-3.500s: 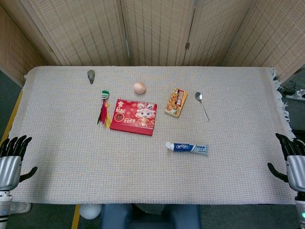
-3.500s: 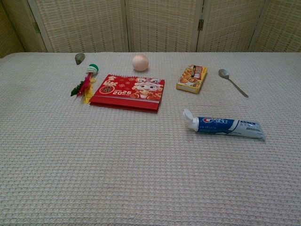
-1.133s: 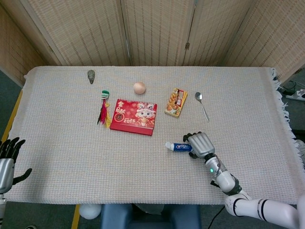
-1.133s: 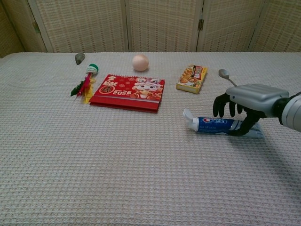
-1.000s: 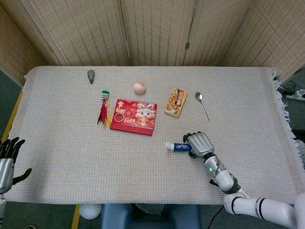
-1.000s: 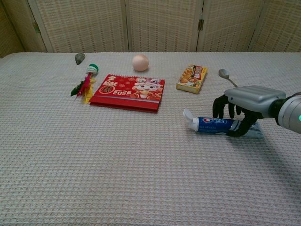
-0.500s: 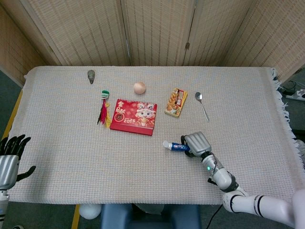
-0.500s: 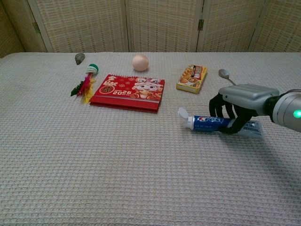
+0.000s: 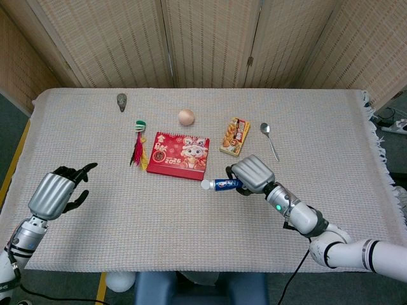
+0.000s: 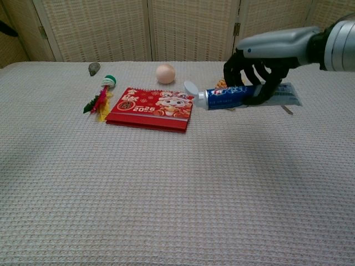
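Observation:
My right hand grips a blue and white toothpaste tube and holds it level above the table, cap pointing left. The tube hangs just right of the red 2026 calendar. My left hand hovers over the cloth near the table's front left with its fingers apart and nothing in it; the chest view shows only a fingertip of it.
On the woven cloth lie an egg, a snack box, a spoon, a feathered shuttlecock and a small grey stone. Folding screens stand behind.
The right hand has lifted the toothpaste tube off the cloth and carried it up and to the left. The left hand has come in over the table's front left.

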Tool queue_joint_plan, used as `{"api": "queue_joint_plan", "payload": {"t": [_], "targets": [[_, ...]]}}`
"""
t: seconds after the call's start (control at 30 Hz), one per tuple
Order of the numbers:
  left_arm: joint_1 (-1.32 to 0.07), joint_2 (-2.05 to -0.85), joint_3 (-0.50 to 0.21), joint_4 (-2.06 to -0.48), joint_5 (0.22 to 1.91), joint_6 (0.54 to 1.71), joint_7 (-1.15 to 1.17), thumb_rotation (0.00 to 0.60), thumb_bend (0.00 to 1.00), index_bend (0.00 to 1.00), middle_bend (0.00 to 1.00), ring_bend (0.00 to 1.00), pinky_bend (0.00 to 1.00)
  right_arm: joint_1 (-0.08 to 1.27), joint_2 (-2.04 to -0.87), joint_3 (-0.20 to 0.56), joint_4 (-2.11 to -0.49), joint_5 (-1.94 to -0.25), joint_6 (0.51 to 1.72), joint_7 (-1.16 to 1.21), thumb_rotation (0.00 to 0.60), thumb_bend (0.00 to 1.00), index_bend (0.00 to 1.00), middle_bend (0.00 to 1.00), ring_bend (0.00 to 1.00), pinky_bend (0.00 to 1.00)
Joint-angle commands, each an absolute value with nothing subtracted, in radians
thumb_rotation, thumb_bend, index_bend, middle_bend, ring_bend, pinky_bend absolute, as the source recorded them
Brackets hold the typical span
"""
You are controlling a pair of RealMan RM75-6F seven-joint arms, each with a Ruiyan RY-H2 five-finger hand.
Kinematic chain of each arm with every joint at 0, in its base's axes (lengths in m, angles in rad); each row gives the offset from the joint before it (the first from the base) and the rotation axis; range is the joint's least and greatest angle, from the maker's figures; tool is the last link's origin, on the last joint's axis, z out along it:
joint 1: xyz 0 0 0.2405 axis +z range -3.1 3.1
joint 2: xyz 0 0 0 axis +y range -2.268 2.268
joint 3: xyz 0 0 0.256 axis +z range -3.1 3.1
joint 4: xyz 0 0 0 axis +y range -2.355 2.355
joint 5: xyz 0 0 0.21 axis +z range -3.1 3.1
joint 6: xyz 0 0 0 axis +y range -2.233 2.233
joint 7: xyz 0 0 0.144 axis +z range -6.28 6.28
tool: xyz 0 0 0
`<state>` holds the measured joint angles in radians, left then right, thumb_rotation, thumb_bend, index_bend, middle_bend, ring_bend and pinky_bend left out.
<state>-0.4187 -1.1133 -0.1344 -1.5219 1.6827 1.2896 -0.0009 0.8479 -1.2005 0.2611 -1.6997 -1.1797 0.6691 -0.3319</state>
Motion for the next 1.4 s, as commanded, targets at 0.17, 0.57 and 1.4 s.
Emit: {"api": "queue_joint_plan", "payload": {"t": [0.17, 0.57, 1.4], "targets": [[-0.574, -1.125, -0.142, -1.556, 1.763, 1.154, 0.003, 0.6, 0.79, 0.13, 0.79, 0.74, 0.71, 0.957, -1.11, 0.294, -1.722, -1.177, 0.554, -0.296, 0.6, 0.82, 0.69, 0.62, 0.67, 0.63], [-0.679, -1.15, -0.14, -1.633, 1.71, 1.012, 0.113, 0.6, 0.9, 0.12, 0.92, 0.85, 0.79, 1.058, -1.123, 0.247, -1.705, -1.072, 0.543, -0.343, 0.6, 0.83, 0.69, 0.62, 0.67, 0.63], [-0.751, -1.233, -0.127, -1.663, 1.621, 0.967, 0.23, 0.6, 0.9, 0.14, 0.92, 0.85, 0.79, 1.126, -1.175, 0.209, -1.667, -1.045, 0.599, -0.287, 0.6, 0.87, 0.69, 0.62, 0.68, 0.63]]}}
